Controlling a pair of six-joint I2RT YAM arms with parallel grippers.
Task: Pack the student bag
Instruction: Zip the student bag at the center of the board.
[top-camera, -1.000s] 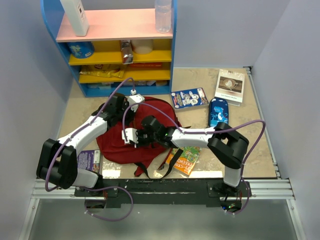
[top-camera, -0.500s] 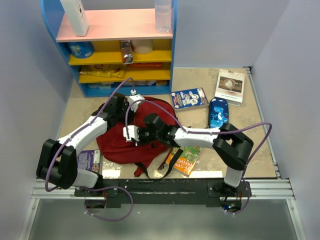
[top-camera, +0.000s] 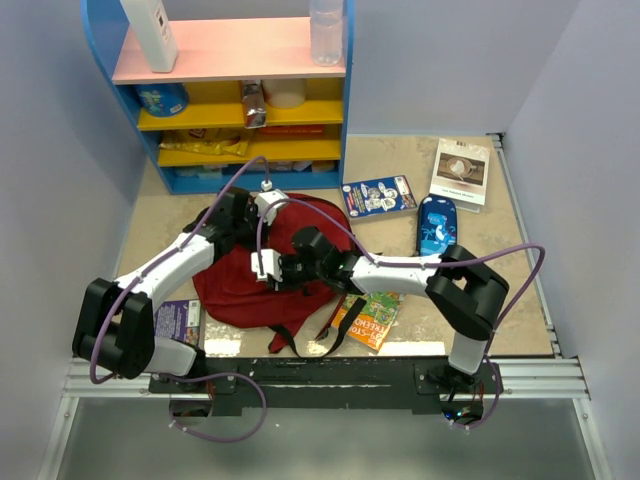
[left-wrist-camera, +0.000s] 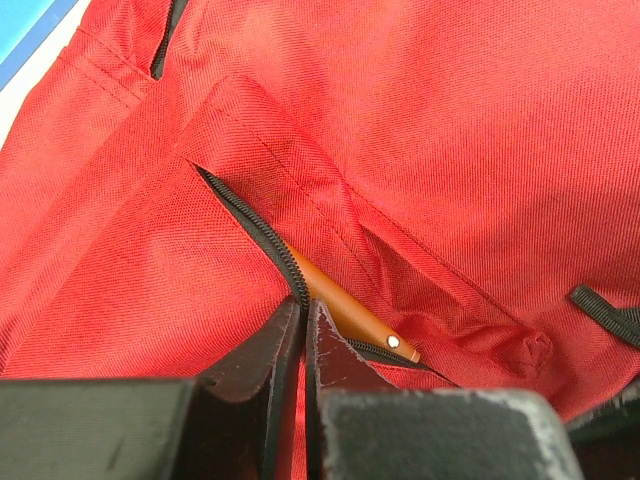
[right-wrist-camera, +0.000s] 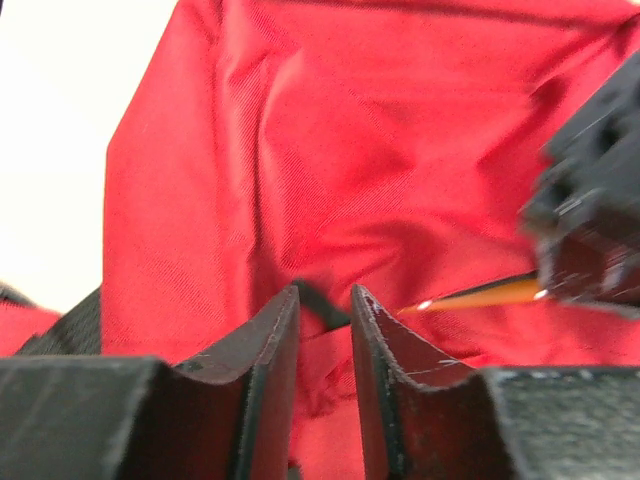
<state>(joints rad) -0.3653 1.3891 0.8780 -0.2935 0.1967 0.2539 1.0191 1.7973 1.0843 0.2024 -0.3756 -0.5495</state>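
Observation:
The student bag (top-camera: 235, 290), dark red, lies flat in the middle of the table. My left gripper (top-camera: 258, 220) is at its far edge and shut on the black zipper edge (left-wrist-camera: 240, 215) of a pocket opening. Its tips (left-wrist-camera: 302, 305) pinch the zipper tape. An orange-brown slim object (left-wrist-camera: 345, 310) pokes out of that opening. My right gripper (top-camera: 268, 272) hovers over the bag's middle, low on the fabric. Its jaws (right-wrist-camera: 325, 295) stand a little apart, with a small black tab (right-wrist-camera: 322, 308) and red cloth in the gap. The left gripper (right-wrist-camera: 590, 230) shows blurred at that view's right.
A blue shelf unit (top-camera: 230, 100) with bottles and snacks stands at the back. Two books (top-camera: 378, 195) (top-camera: 460, 172) and a blue pencil case (top-camera: 437, 222) lie right of the bag. Another book (top-camera: 368, 318) lies by the straps, and one (top-camera: 178, 322) sits at the near left.
The right gripper's jaws have parted from nearly shut to a small gap, and it has crept slightly away from the arms' bases. The left arm holds still.

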